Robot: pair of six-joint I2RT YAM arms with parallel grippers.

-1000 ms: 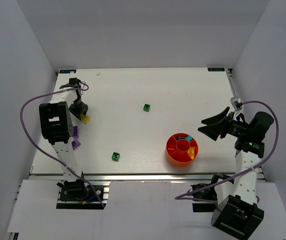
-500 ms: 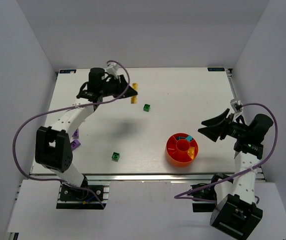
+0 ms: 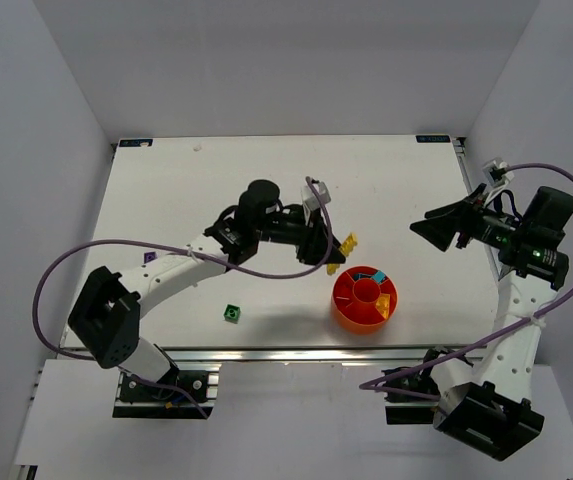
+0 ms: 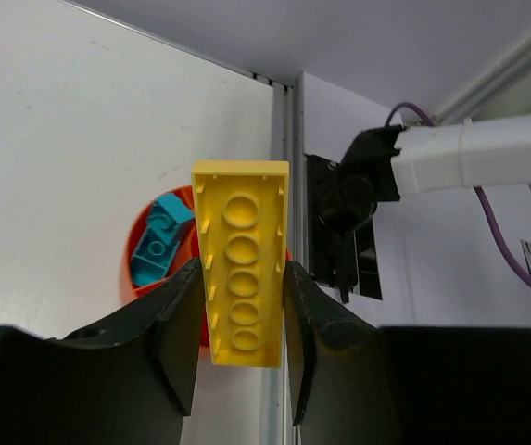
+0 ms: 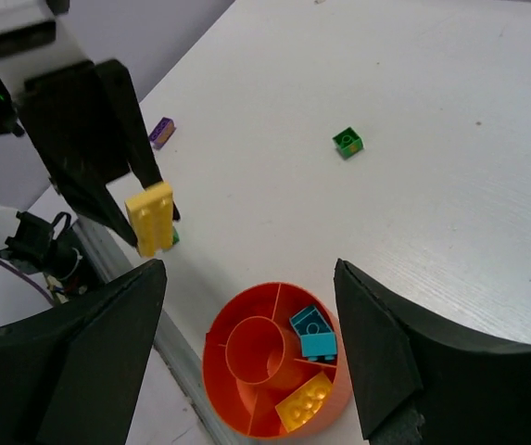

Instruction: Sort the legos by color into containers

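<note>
Left wrist: yellow lego [image 4: 239, 222] between jaws of left end effector [image 4: 241, 278]

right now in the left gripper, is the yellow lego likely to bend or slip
Probably stiff: the yellow lego looks like hard moulded plastic, straight end to end. It could slip: the left gripper pinches only its smooth long sides, near the middle. Likely light, being thin with hollows in its face.

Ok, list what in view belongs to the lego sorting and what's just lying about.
Job: yellow plate held in the left gripper; orange tray with cyan bricks and a yellow brick inside; green brick; second green brick; purple brick; right gripper, open and empty.
Lying about: no loose clutter visible; only the purple cables and the table.
</note>
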